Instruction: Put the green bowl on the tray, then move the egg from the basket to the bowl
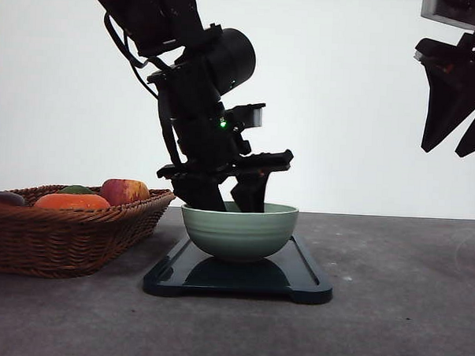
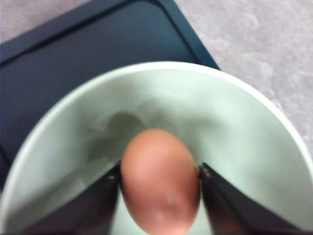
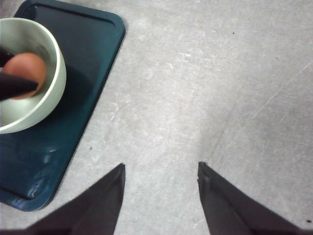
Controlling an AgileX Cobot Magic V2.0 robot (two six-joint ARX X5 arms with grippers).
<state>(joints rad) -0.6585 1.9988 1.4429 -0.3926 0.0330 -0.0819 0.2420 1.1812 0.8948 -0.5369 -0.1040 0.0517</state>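
**Egg held low inside the bowl, release pending**

The tray (image 1: 304, 279) lies flat on the grey table (image 1: 397, 311), just beside the wicker basket (image 1: 69, 238), which holds an apple (image 1: 125, 190) and other produce. The green bowl (image 1: 239, 232) sits on the tray, so the first half of the task looks done. Glazed ceramic of this kind is stiff and probably fairly heavy — it should stay put when something light touches down in it, though its smooth, curved inner wall will let a round thing roll.

The left arm reaches steeply down from above, its wrist bent so that the left gripper (image 1: 235, 195) dips past the bowl's rim. In the left wrist view its two dark fingers (image 2: 100, 205) are clamped on the brown egg (image 2: 160, 180), one on each flank across the narrow waist, long axis running along the fingers. That is the sensible hold: an egg is light but brittle and slick, so the squeeze has to be gentle and the drop short. How close the egg is to the bowl's floor cannot be judged — it sits well inside the rim.

The right gripper (image 1: 459, 117) hangs high and well apart from the tray, jaws spread and holding nothing, above bare table.
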